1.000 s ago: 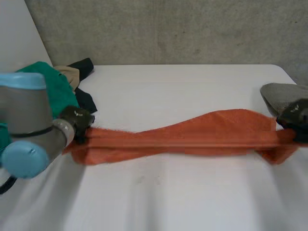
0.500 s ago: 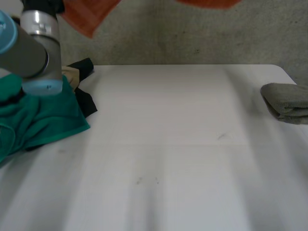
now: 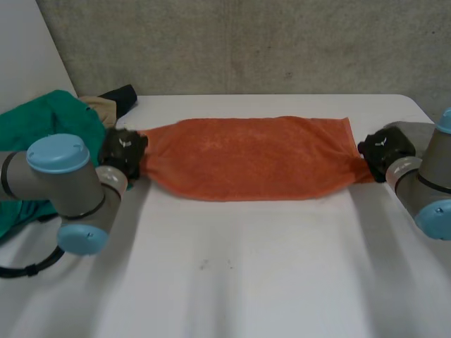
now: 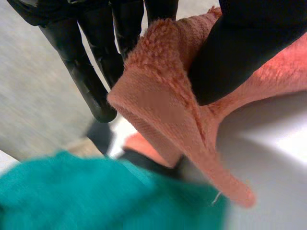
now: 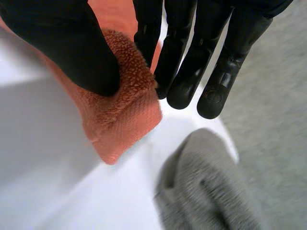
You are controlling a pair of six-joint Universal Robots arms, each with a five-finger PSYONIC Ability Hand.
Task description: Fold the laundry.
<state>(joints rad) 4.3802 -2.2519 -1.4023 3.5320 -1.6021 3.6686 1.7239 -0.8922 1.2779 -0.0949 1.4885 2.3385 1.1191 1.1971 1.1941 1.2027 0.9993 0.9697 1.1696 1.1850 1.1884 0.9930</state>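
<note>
white table, lots of bare room near the front edge.
orange towel is spread wide; left hand and right hand each pinch one end.

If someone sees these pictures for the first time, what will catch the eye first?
The orange towel, spread flat across the middle of the white table. The left hand pinches one end and the right hand the other. A green cloth lies beside the left hand, a grey cloth beside the right.

Grey cloth half hidden behind right arm
</note>
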